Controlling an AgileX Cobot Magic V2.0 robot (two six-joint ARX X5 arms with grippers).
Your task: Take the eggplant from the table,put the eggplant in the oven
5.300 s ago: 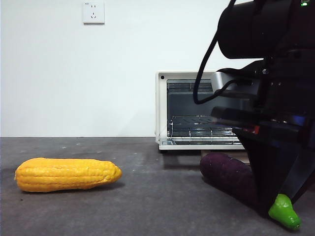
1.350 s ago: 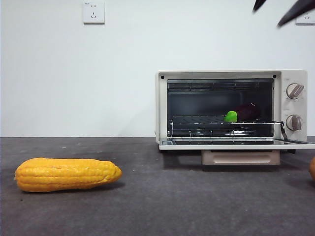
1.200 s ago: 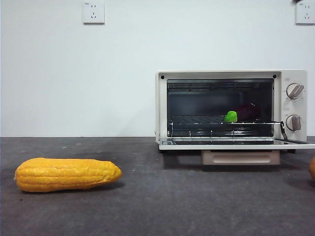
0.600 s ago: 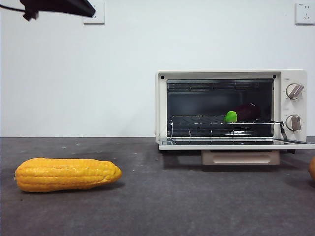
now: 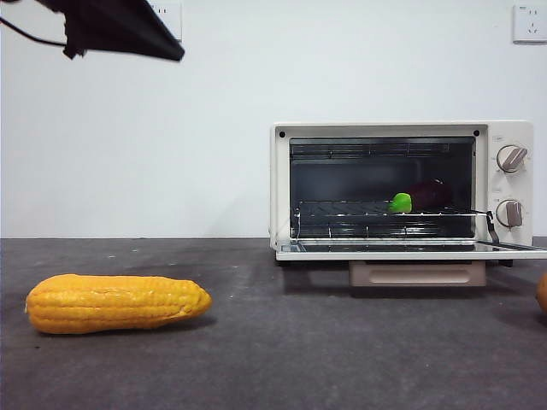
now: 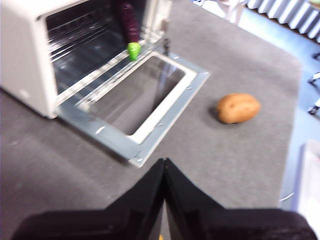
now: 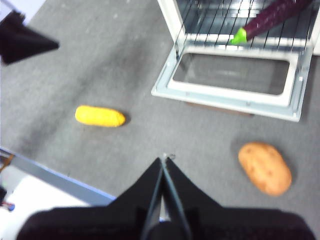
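The dark purple eggplant point(image 5: 427, 195) lies on the wire rack inside the cream-white oven point(image 5: 282, 184), its green cap point(image 5: 400, 203) pointing toward the open door point(image 5: 410, 253). Nothing is touching it. The left wrist view looks down on the eggplant point(image 6: 128, 20) in the oven point(image 6: 25, 60) from above the table point(image 5: 299, 350); my left gripper point(image 6: 164, 162) is shut and holds nothing. It shows as a black tip point(image 5: 175, 53) high at the left of the front view. My right gripper point(image 7: 164, 160) is shut and empty, high above the table, with the eggplant point(image 7: 272, 15) far beyond it.
A yellow corn cob point(image 5: 115, 302) lies on the table at the front left. A brown potato point(image 7: 265, 167) lies on the table a little way in front of the oven's lowered glass door point(image 7: 235, 75). Wall sockets point(image 5: 530, 21) sit high on the white wall.
The right arm's tips left the front view at the top right. A black gripper came in at the top left and moved further right and down. The eggplant went from the table onto the oven rack.
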